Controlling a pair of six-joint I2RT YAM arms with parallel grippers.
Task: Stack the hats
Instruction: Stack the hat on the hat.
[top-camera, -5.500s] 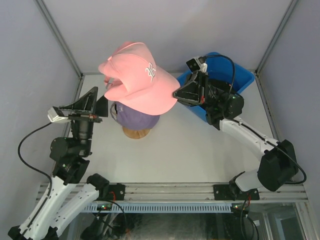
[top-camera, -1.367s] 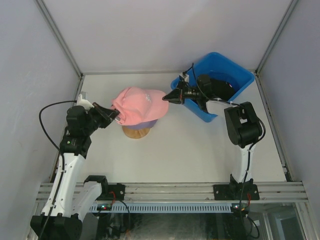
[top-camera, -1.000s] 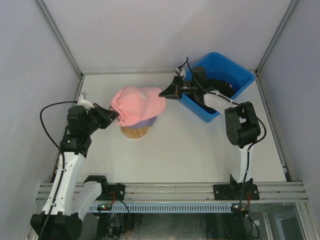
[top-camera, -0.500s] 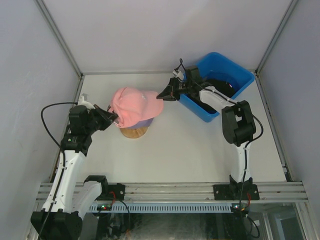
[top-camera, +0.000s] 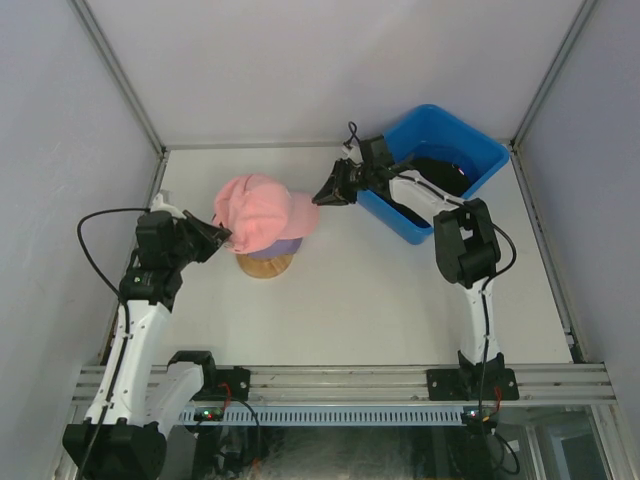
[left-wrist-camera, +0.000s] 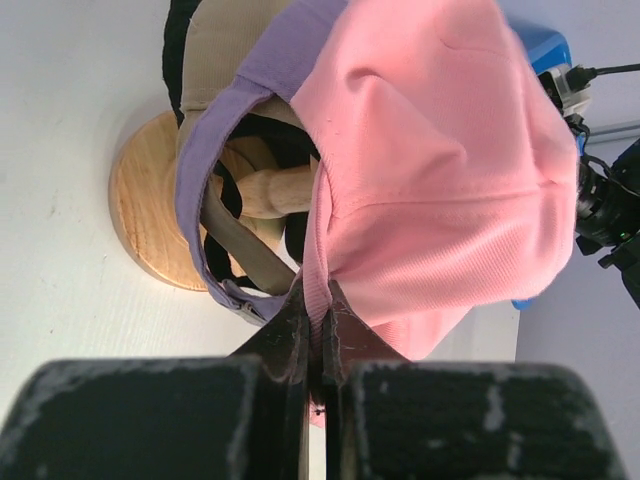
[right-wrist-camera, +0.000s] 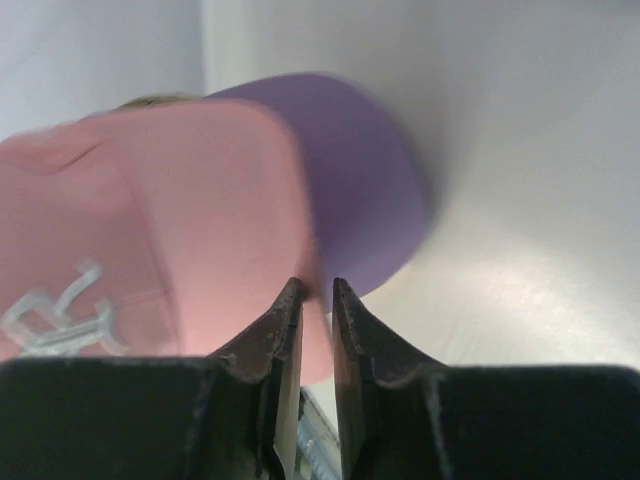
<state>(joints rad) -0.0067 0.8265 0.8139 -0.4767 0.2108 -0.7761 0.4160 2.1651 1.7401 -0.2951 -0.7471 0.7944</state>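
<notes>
A pink cap (top-camera: 262, 207) sits on top of a purple cap (top-camera: 275, 247) on the wooden stand (top-camera: 265, 266). In the left wrist view the pink cap (left-wrist-camera: 450, 180) covers the purple cap (left-wrist-camera: 262, 80), with a tan cap (left-wrist-camera: 215, 50) and a black one (left-wrist-camera: 180, 30) beneath. My left gripper (top-camera: 218, 232) is shut on the pink cap's rear band (left-wrist-camera: 318, 300). My right gripper (top-camera: 320, 195) is at the pink brim's edge. Its jaws (right-wrist-camera: 316, 288) stand a narrow slit apart, with the pink brim (right-wrist-camera: 150, 220) and purple brim (right-wrist-camera: 360, 190) just beyond the tips.
A blue bin (top-camera: 470, 127) stands at the back right with a black hat (top-camera: 445, 172) inside; the right arm reaches across its near-left corner. The stand's round wooden base (left-wrist-camera: 145, 220) rests on the white table. Walls close in on both sides.
The pink cap came down from high in the air onto the purple cap. Over the last second the right gripper shifted left and its jaws parted slightly; the left grip held.
</notes>
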